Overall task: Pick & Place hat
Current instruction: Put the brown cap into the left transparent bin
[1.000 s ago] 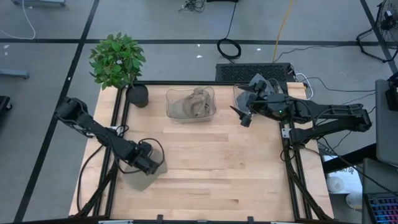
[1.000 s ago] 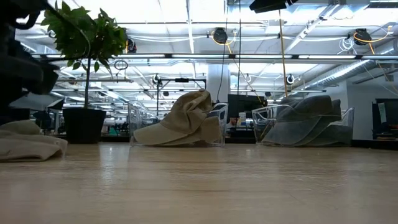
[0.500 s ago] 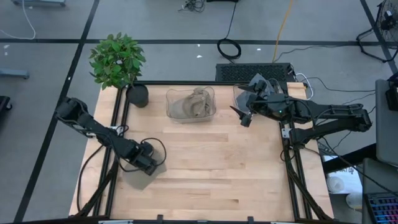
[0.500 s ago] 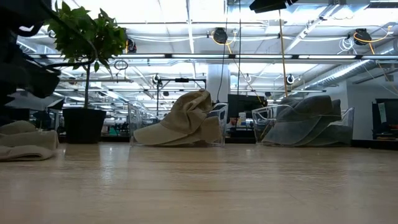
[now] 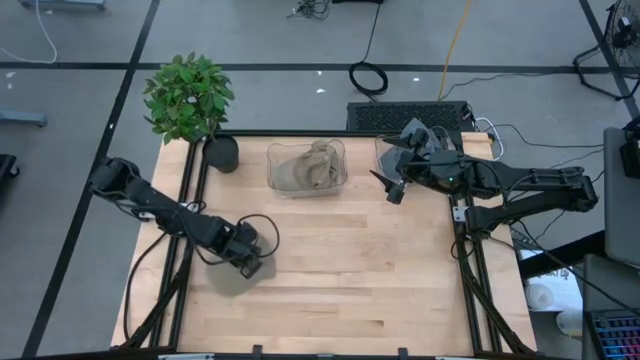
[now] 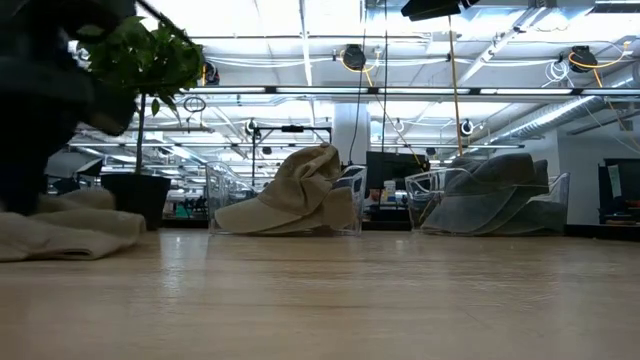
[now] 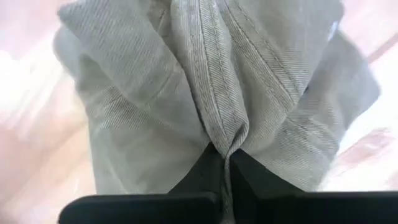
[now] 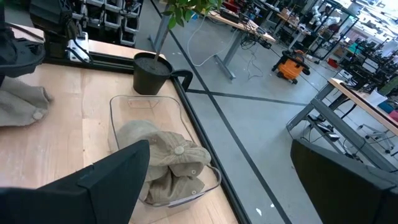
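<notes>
Wooden desk: left end effector pinches hat by 1 fold; lift slowly, keeping grip tight.

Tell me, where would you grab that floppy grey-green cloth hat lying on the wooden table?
Probably from above, by a raised fold of the grey-green cloth hat. It lies limp and flat on the wooden table, offering no stiff edge. The left gripper pinches such a ridge; a fold bunches between its fingers.
</notes>
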